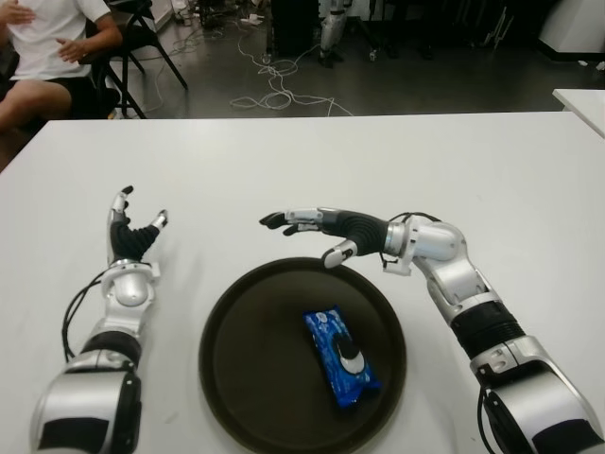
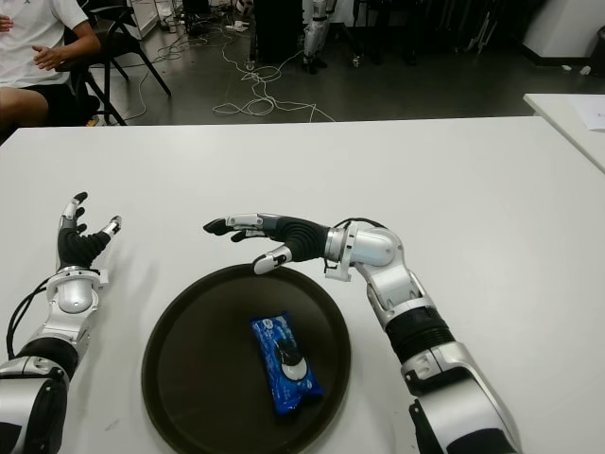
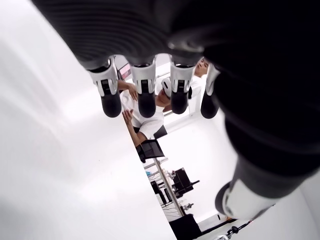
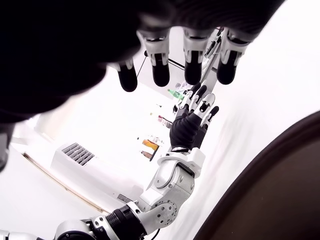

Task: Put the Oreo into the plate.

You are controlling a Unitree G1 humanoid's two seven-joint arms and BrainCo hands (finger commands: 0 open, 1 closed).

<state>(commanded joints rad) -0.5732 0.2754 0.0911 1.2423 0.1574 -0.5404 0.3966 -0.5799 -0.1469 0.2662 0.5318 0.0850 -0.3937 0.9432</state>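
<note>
A blue Oreo pack [image 1: 341, 357] lies flat inside the dark round plate [image 1: 246, 378] at the table's near edge. My right hand [image 1: 307, 232] hovers over the plate's far rim, its fingers stretched out toward the left and holding nothing. In the right wrist view those fingers [image 4: 160, 67] are spread apart above the white table, with the plate rim [image 4: 280, 180] below them. My left hand [image 1: 132, 232] stands to the left of the plate, fingers pointing up and spread, empty.
The white table [image 1: 312, 161] stretches far beyond the plate. A second white table corner [image 1: 581, 104] shows at the far right. A seated person [image 1: 47, 47] is at the back left, with cables [image 1: 279, 90] on the floor behind the table.
</note>
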